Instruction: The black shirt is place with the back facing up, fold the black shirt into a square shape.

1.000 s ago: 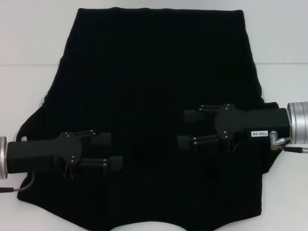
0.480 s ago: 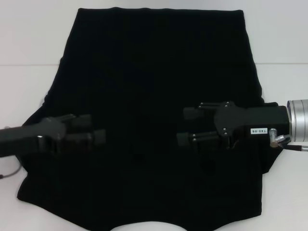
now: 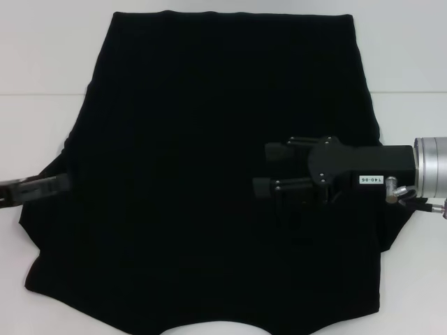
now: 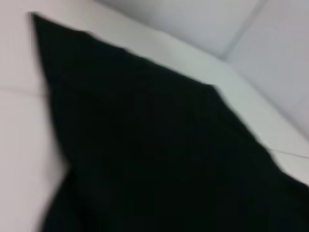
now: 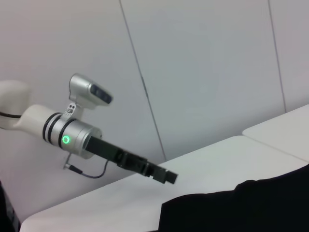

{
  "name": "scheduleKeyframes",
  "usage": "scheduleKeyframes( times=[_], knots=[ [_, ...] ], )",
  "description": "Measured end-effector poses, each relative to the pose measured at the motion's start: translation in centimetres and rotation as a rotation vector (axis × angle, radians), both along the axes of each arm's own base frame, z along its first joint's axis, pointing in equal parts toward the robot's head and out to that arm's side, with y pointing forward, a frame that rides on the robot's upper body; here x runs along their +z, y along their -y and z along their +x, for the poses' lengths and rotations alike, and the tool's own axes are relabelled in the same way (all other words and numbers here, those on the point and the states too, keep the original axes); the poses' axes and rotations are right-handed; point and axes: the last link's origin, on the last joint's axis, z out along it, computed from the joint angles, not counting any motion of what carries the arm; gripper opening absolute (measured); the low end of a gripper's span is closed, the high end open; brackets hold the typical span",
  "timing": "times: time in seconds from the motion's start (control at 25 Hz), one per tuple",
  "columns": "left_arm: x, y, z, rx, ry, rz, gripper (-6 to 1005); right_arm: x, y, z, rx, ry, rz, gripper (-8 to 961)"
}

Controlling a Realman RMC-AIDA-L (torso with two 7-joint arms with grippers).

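**Black shirt spread flat, left arm drawn back**

Black fabric fills the middle of the frame: the black shirt (image 3: 209, 174) lies flat on the white table (image 3: 42, 56). The left gripper (image 3: 59, 185) has pulled back to the shirt's left edge; whether it is apart or together I cannot tell. The right gripper (image 3: 264, 169) still hovers at centre right, fingers apart, holding nothing.

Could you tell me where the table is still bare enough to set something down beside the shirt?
The white table is bare left of the black shirt and right of it, past its far corners. The near half is crowded: the left tool sits at the shirt's left edge, and the right tool hovers over the cloth.
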Motion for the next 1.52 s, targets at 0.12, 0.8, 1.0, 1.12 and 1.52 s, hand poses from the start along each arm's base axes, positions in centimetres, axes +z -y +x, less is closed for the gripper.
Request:
scheduleKeyframes(
  times=[0.12, 0.8, 1.0, 1.12, 1.52],
  knots=[
    [0.9, 0.4, -1.6, 0.1, -0.044, 0.025, 921, 0.0, -0.1, -0.1, -0.006, -0.013, 0.007, 882],
    [-0.9, -0.3, -3.5, 0.229, -0.143, -0.004, 887, 0.0, -0.1, -0.2, -0.016, -0.035, 0.01, 881],
    [-1.3, -0.3, -3.3, 0.218, -0.145, -0.023, 876, 0.1, -0.1, -0.1, -0.018, -0.034, 0.011, 881],
    [-1.5, -0.4, -3.1, 0.21, -0.151, -0.037, 870, 0.2, -0.1, -0.1, -0.019, -0.033, 0.012, 881],
    [-1.5, -0.4, -3.2, 0.217, -0.17, -0.048, 587, 0.2, -0.1, -0.1, -0.018, -0.033, 0.014, 882]
  ],
)
